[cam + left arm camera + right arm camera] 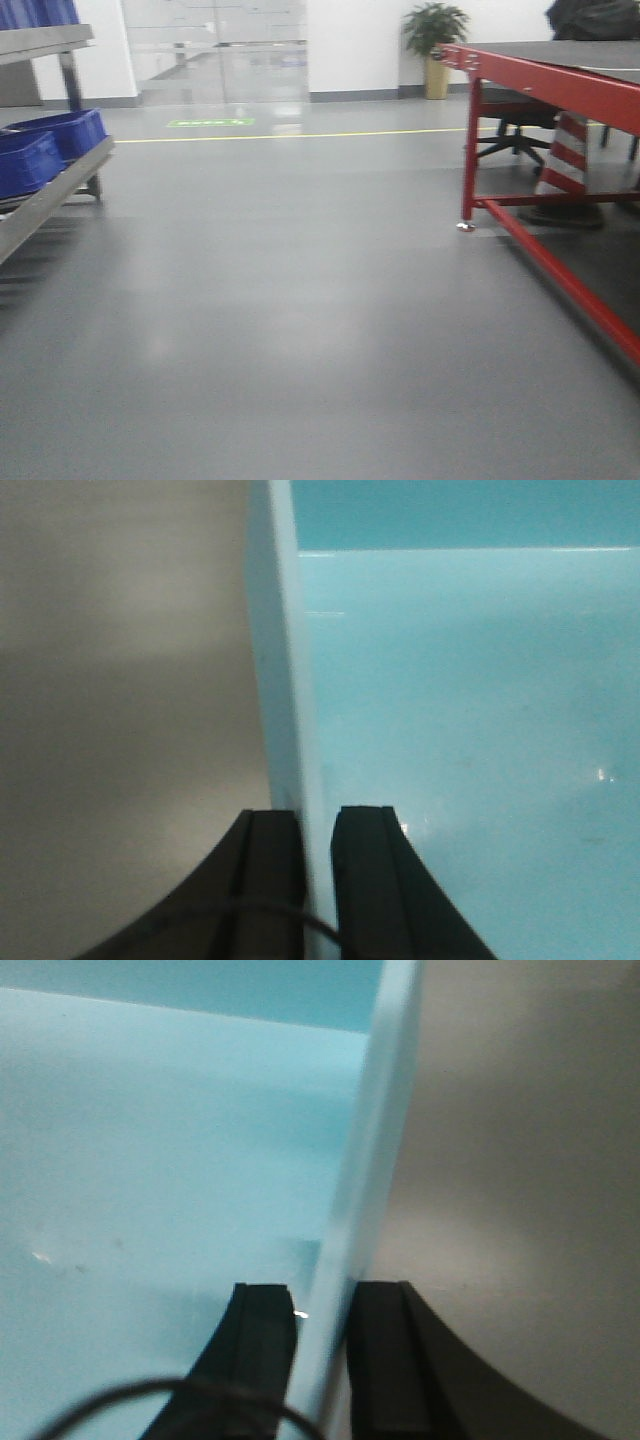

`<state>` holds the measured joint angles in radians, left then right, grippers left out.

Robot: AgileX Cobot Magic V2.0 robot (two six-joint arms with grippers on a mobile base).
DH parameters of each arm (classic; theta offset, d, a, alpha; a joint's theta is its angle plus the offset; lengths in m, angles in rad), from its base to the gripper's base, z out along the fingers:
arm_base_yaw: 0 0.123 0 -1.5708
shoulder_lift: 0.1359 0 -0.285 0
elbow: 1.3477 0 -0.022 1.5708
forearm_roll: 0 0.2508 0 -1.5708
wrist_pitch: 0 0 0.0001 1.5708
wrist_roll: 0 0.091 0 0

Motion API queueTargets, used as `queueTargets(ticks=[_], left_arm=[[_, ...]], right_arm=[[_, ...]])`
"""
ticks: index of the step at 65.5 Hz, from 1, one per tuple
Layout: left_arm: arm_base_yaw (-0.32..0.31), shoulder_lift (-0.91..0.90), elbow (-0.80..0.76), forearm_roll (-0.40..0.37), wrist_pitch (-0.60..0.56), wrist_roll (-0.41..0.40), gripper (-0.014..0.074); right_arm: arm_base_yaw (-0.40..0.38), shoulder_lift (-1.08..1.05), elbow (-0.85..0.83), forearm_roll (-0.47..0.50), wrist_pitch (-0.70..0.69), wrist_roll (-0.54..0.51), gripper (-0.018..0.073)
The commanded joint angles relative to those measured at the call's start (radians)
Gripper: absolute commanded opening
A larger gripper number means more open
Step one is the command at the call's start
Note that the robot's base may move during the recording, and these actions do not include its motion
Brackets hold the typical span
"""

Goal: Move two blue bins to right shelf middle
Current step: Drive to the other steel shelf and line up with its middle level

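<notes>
A pale sky-blue bin fills both wrist views. In the left wrist view its left wall [285, 660] runs up the frame, with the bin's inside [470, 730] to the right. My left gripper [318, 825] is shut on that wall, one finger outside, one inside. In the right wrist view the bin's right wall [365, 1160] runs up, with its inside [160, 1150] to the left. My right gripper [322, 1300] is shut on that wall the same way. The bin hangs above grey floor. The bin and grippers do not show in the front view. The right shelf is out of view.
In the front view a steel rack [50, 190] with dark royal-blue bins [45, 145] stands at the left. A red-framed table [560, 90] stands at the right, with an office chair [515, 125] beneath. Grey floor [300, 300] lies between. A potted plant [435, 50] stands by the far wall.
</notes>
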<state>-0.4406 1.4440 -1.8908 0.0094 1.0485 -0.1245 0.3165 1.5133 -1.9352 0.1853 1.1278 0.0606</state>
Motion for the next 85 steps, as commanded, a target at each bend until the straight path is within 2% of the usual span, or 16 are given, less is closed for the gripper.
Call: queueTargets(ticks=[1, 85], left_arm=[[-0.007, -0.014, -0.017, -0.021, -0.074, 0.008, -0.0111], [-0.007, -0.014, -0.017, 0.002, -0.080, 0.008, -0.0111]], right_arm=[[-0.005, -0.007, -0.007, -0.024, -0.039, -0.002, -0.0152], [-0.005, -0.007, -0.007, -0.024, -0.045, -0.002, -0.0152]])
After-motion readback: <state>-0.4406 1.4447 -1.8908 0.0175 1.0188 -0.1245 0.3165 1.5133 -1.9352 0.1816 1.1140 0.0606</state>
